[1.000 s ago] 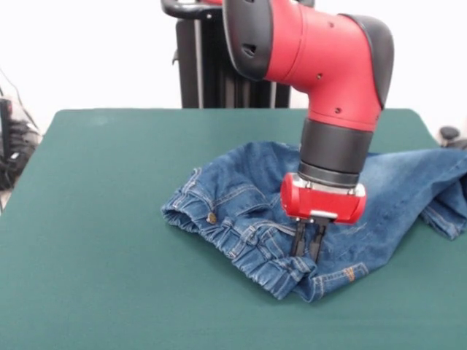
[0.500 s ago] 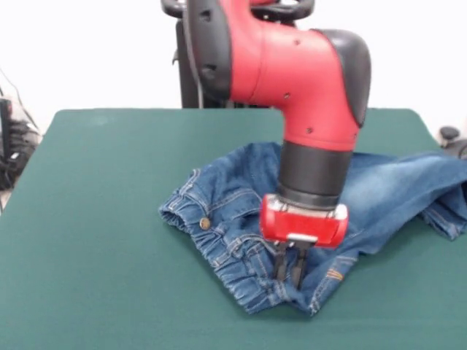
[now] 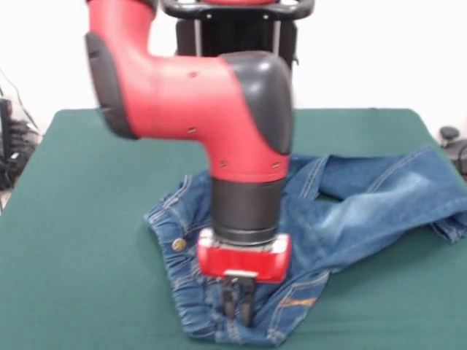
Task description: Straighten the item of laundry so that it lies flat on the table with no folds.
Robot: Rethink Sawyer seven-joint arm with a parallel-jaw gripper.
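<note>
Since the earlier frame, your jeans (image 3: 343,211) have been dragged toward the near edge of the table (image 3: 87,240): the waistband end now sits lower and further left in the front view, close to that near edge, and the legs have opened into two separate bands. You can see the waistband bunched and gathered, with a brass button showing at its left end. One leg runs off to the right edge of the table and its hem lies on the table near it, while a wedge of green shows between the legs. Folds and creases remain across the thighs. Your gripper (image 3: 238,306) has come along with the cloth and stands upright on the waistband, its two dark fingers (image 3: 230,303) drawn nearly together with denim pinched between them. Above it, the red arm fills the middle of the view.
</note>
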